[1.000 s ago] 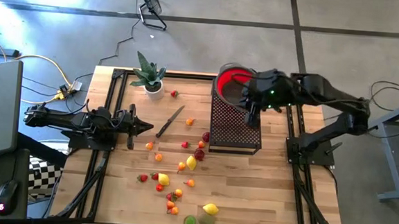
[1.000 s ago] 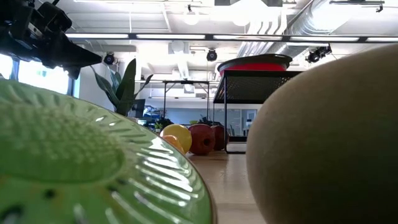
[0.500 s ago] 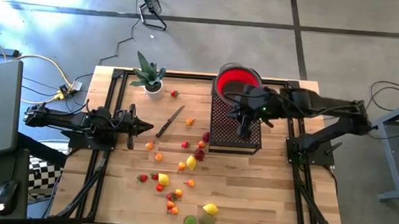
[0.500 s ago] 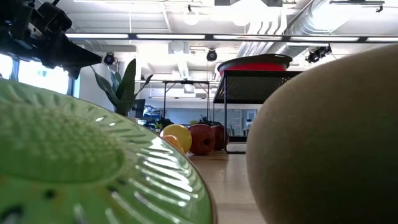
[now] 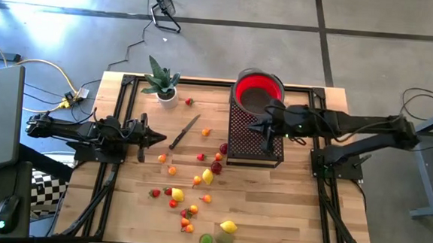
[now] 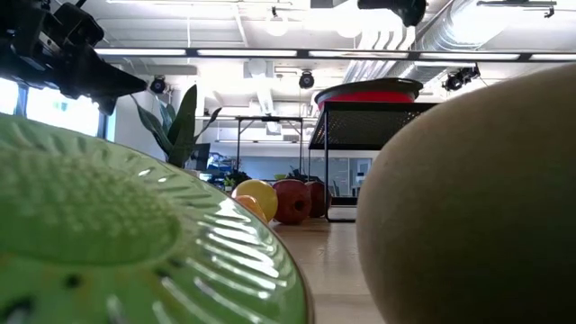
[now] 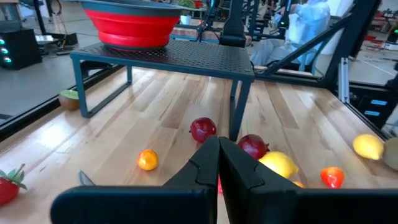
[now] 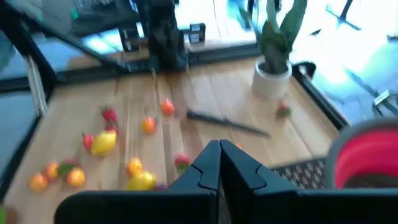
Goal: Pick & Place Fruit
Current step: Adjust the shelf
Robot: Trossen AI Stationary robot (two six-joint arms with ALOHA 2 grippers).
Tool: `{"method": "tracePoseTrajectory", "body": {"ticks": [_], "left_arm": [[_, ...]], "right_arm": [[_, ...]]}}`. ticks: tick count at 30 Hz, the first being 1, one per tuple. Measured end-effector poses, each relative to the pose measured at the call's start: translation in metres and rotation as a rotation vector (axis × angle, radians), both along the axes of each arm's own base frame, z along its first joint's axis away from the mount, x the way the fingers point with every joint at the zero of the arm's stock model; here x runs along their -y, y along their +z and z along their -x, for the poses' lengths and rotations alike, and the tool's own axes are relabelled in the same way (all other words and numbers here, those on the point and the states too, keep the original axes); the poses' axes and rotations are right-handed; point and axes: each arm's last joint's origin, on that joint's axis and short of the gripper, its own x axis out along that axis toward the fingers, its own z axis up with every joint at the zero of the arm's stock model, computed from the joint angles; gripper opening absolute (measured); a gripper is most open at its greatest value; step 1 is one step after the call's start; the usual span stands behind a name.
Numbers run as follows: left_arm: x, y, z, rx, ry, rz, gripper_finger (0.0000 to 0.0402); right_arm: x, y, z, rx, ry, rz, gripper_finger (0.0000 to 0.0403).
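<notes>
- Right gripper [image 5: 262, 127]: fingers pressed together, empty, poised over the black perforated stand [image 5: 254, 139] on the right half of the table, just near of the red bowl [image 5: 259, 91].
- Left gripper [image 5: 157, 139]: closed, nothing held, raised well above the left side of the wooden table [image 5: 295, 194], tips pointing right toward the knife [image 5: 185, 131].
- Red bowl: seated on the far end of the stand.
- Fruit [image 5: 207, 177]: scattered loose over the table's middle and near portion, left of the stand; none visible in the bowl.
- Dark red pieces [image 7: 203, 129] and an orange one [image 7: 147, 160]: resting beside the stand's leg.
- Yellow lemon [image 5: 228, 227] and green piece [image 5: 206, 241]: close to the near edge.
- One small red fruit [image 5: 190, 102]: just right of the potted plant [image 5: 162, 81] at the far left.
</notes>
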Motion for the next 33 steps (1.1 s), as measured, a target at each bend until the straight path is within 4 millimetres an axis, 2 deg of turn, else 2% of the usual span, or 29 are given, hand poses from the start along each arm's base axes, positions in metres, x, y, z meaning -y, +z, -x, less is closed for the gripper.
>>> {"method": "tracePoseTrajectory", "body": {"ticks": [15,21,33], "left_arm": [[0.002,0.000,0.000,-0.001,-0.055,-0.004,0.0006],[0.001,0.001,0.000,0.011,-0.019,0.001,0.0006],[-0.002,0.009,-0.005,0.087,0.101,-0.004,0.0006]], "right_arm": [[0.000,-0.055,0.021,0.172,0.017,-0.001,0.0002],[-0.002,-0.068,0.026,0.230,0.027,-0.003,0.0002],[-0.018,-0.092,0.037,0.338,0.110,0.006,0.0003]]}}
